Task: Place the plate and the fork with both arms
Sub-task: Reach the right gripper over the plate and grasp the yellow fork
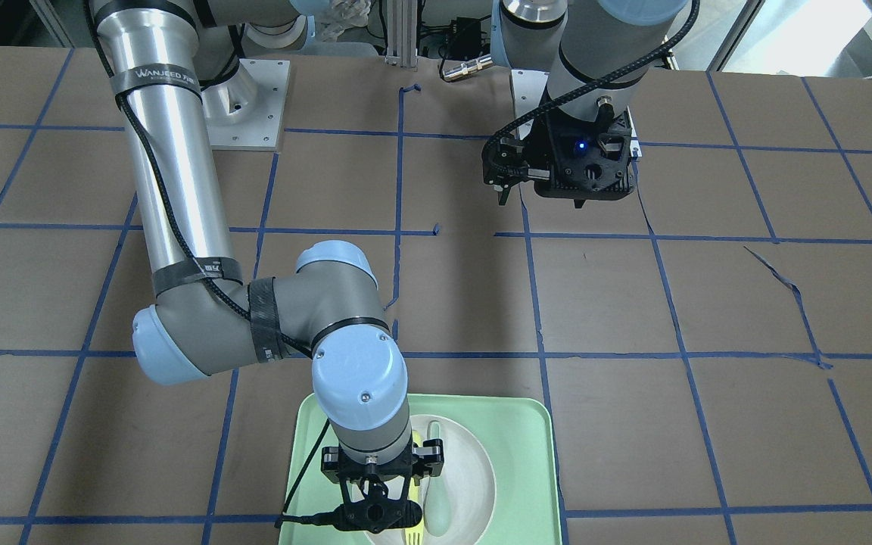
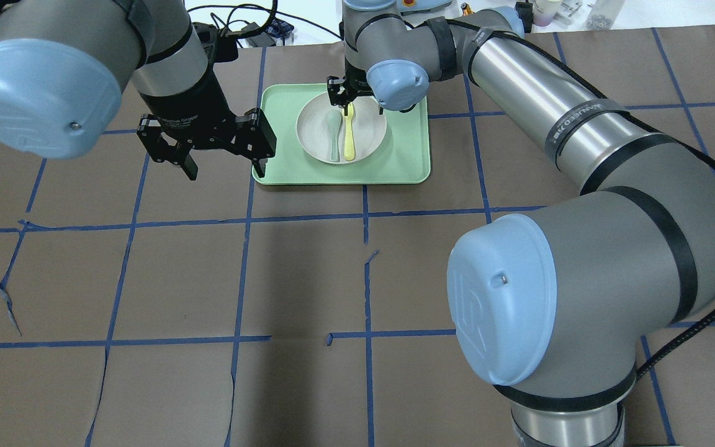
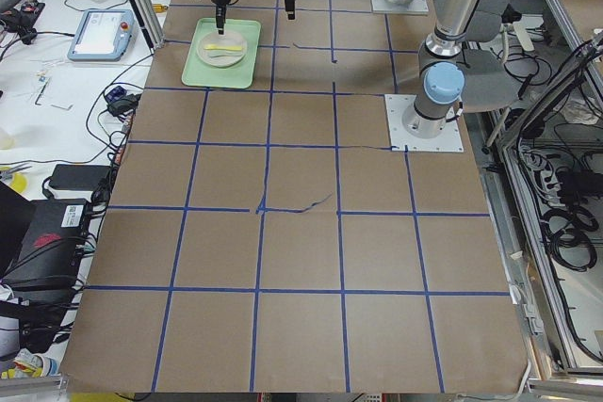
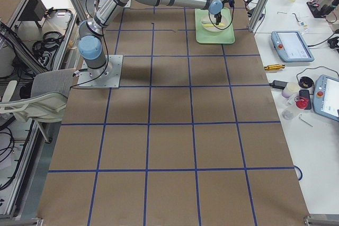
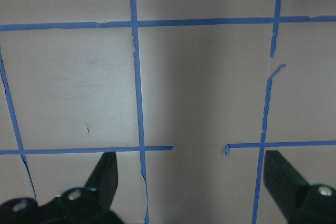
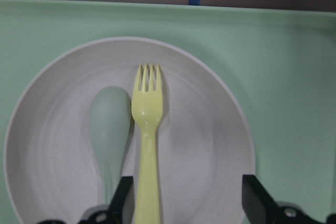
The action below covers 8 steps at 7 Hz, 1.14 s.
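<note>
The off-white plate [image 2: 311,124] sits in the mint-green tray [image 2: 404,161] at the table's far side. The pale-yellow fork [image 2: 349,133] and a grey-green spoon [image 2: 333,133] lie side by side in the plate. My right gripper [image 2: 348,99] is open and hangs over the fork's handle end. In the right wrist view the fork [image 6: 148,129] lies on the plate [image 6: 210,145], its handle just inside one finger [image 6: 123,203]. My left gripper [image 2: 224,164] is open and empty, above bare table just left of the tray; the left wrist view [image 5: 191,182] shows only table.
The table is brown paper with a grid of blue tape lines [image 2: 364,217]. The tray's raised rim [image 6: 283,66] surrounds the plate. Cables and small items lie beyond the far table edge [image 2: 252,28]. My right arm's elbow [image 2: 581,279] looms over the near right of the table.
</note>
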{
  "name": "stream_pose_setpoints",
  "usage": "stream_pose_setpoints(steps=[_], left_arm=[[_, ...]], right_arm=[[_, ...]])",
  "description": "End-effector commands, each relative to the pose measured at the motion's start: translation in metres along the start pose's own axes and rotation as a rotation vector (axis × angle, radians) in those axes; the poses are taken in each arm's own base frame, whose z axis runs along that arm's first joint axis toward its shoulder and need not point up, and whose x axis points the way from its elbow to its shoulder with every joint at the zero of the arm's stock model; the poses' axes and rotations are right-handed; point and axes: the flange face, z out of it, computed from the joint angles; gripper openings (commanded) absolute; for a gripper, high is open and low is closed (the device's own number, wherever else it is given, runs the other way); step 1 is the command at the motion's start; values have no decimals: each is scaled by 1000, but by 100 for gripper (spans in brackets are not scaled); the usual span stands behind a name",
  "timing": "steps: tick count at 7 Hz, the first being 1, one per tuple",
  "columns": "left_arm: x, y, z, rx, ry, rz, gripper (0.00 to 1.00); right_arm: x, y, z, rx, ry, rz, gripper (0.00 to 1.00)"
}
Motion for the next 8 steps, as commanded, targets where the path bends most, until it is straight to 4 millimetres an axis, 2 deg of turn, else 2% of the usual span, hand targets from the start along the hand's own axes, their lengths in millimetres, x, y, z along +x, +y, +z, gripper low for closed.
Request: stream_pose_setpoints(steps=[1, 2, 4, 6, 8], left_arm=[[0, 0, 0, 0, -1, -1, 100], [0, -1, 1, -2, -1, -1, 100], [0, -2, 3, -5, -1, -1, 100], [0, -2, 3, -5, 0, -1, 100], [0, -3, 3, -5, -1, -1, 100]], right_arm=[[-21, 13, 36, -37, 7, -30, 54], [-23, 15, 40, -42, 8, -33, 52], [-22, 17, 43, -49, 10, -33, 30], [-22, 18, 47, -55, 12, -33, 24], [-22, 18, 46, -54, 10, -33, 22]])
